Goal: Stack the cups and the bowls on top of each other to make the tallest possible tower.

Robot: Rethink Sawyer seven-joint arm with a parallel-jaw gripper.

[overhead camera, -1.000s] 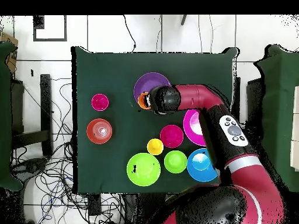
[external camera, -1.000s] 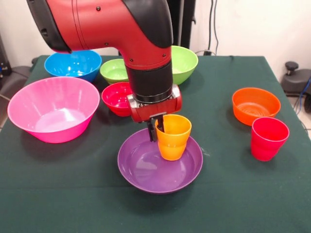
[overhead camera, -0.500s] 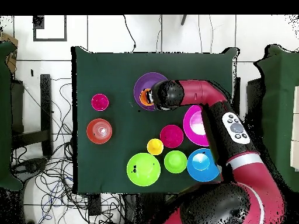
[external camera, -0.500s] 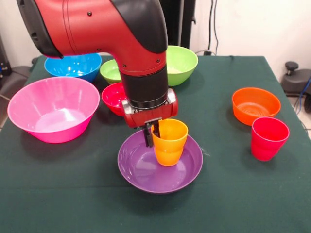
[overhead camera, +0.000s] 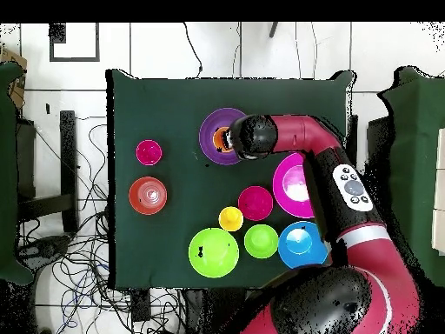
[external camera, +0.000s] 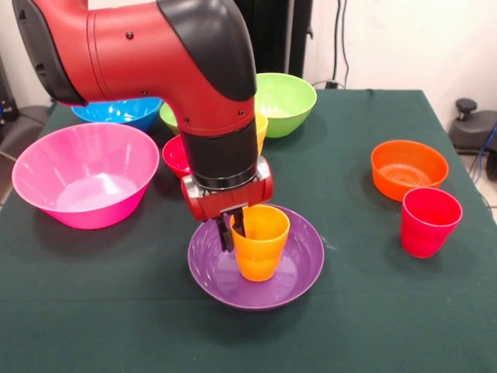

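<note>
My gripper (external camera: pixel 232 228) is shut on the rim of the orange cup (external camera: pixel 259 242), one finger inside it and one outside. The cup hangs upright, low inside the wide purple bowl (external camera: pixel 304 264), near its middle; I cannot tell whether it touches the bottom. From overhead, the arm's wrist covers part of the orange cup (overhead camera: pixel 222 137) over the purple bowl (overhead camera: pixel 214 126). The red cup (external camera: pixel 429 221) stands at the right beside the small orange bowl (external camera: pixel 409 167). The yellow cup (external camera: pixel 262 125) peeks out behind the arm.
The big pink bowl (external camera: pixel 85 175) sits at the left, with the blue bowl (external camera: pixel 116 111) behind it. The small red bowl (external camera: pixel 174 155) and small green bowl (external camera: pixel 168 116) are partly hidden by the arm. The large lime bowl (external camera: pixel 287 99) stands at the back.
The gripper has carried the orange cup leftward in the front view and lower, from the purple bowl's far rim to its middle.
</note>
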